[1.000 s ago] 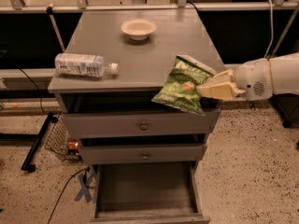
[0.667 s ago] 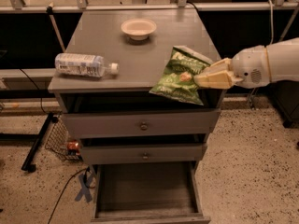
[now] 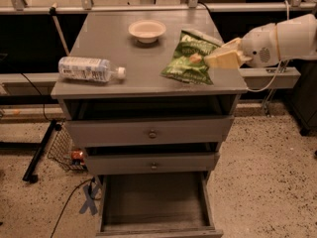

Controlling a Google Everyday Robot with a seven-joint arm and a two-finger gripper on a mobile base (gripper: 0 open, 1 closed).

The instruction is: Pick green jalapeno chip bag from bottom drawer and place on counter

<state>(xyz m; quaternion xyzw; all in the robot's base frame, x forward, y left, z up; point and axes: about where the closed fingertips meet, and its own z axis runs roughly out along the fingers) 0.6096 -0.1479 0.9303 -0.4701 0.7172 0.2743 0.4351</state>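
Above the grey counter (image 3: 148,78), the green jalapeno chip bag (image 3: 184,66) hangs near the right edge, its right side pinched by the gripper (image 3: 202,58). A bottle (image 3: 89,68) lies at the left and a bowl (image 3: 147,30) sits behind. Below, the bottom drawer (image 3: 153,202) stands open over speckled floor (image 3: 267,172).

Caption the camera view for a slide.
The pincer holds the green jalapeno chip bag over the right side of the counter, bottom drawer open below.
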